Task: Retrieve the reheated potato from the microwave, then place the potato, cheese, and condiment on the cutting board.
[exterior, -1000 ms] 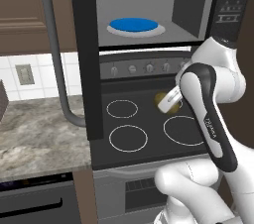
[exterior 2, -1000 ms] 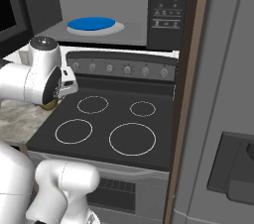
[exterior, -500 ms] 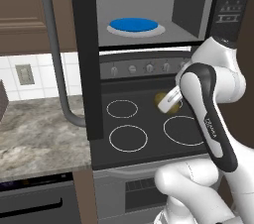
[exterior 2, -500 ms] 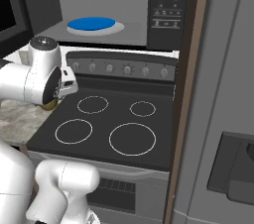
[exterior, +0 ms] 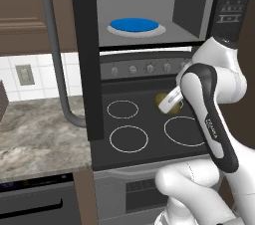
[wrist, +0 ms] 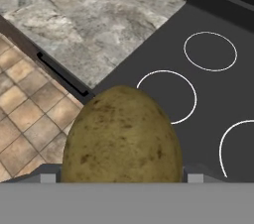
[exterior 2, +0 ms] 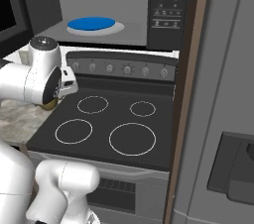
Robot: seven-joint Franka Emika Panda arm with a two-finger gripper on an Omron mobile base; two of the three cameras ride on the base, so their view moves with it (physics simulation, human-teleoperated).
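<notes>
End effector [wrist: 121, 181] is clamped wide on the potato [wrist: 122, 136], carried above the stove's [exterior: 149, 124] left side near the bench [exterior: 35, 129]. Potato looks firm, fairly light, its dull skin unlikely to slip; squeezing across the middle suits it. Arm is folded at the elbow, wrist angled downward.

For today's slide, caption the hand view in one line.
Potato gripped between the gripper fingers, above stovetop and counter.
</notes>
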